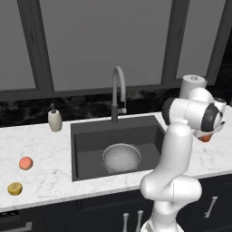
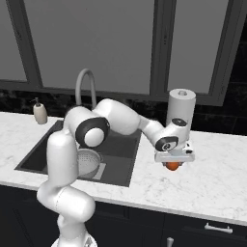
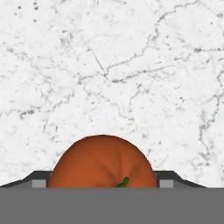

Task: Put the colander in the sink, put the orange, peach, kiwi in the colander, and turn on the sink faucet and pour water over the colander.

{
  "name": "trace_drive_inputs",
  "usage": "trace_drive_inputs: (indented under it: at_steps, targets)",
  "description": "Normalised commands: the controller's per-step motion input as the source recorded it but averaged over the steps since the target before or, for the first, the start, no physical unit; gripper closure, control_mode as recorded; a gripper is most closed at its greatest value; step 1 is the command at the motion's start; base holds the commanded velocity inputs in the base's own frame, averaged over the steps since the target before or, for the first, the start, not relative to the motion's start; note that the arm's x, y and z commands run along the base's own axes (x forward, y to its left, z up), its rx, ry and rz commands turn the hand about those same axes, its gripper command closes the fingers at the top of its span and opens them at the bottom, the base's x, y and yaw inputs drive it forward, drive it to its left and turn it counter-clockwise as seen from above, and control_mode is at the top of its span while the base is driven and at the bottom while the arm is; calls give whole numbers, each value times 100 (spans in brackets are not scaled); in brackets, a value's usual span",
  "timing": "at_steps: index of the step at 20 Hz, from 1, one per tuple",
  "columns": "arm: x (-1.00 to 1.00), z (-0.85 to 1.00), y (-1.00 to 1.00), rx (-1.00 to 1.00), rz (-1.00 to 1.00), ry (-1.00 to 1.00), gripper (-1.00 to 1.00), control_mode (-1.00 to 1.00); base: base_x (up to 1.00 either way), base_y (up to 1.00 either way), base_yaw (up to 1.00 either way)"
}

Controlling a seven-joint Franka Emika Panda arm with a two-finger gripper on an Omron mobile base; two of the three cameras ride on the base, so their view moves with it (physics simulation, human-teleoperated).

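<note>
The colander (image 1: 121,157) already sits in the sink (image 1: 88,149), under the faucet (image 1: 117,90); the peach (image 1: 26,163) and kiwi (image 1: 15,188) lie on the counter (image 1: 45,174) left of the basin, apart from each other; the orange (image 2: 172,166) is on the marble to the right of the sink, near a paper towel roll (image 2: 181,107), with the gripper (image 2: 174,164) lowered straight over it

In the hand view the orange (image 3: 103,162) fills the space between the two finger tips, one at each side of it; whether the pads are pressing the fruit or merely flanking it I cannot tell, so the step in hand looks like the grasp on the orange, not yet proven

Risks from here, as I judge them: the fruit is round and smooth, so a pinch off its middle could squeeze it out and send it rolling over the counter; lifting before the fingers bite would leave it behind; the carry to the colander passes the sink's edge and the tap, and a loose hold could drop the orange into the basin outside the bowl
</note>
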Motion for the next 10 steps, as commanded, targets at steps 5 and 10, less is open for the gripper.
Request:
trace_drive_inputs:
  at_steps: [5, 10]
  targets:
    - [-14, 22, 96, 15, 0, -4, 100, -100, 0, 0, 0]
    - [-11, 34, 100, 11, 0, -7, 100, -100, 0, 0, 0]
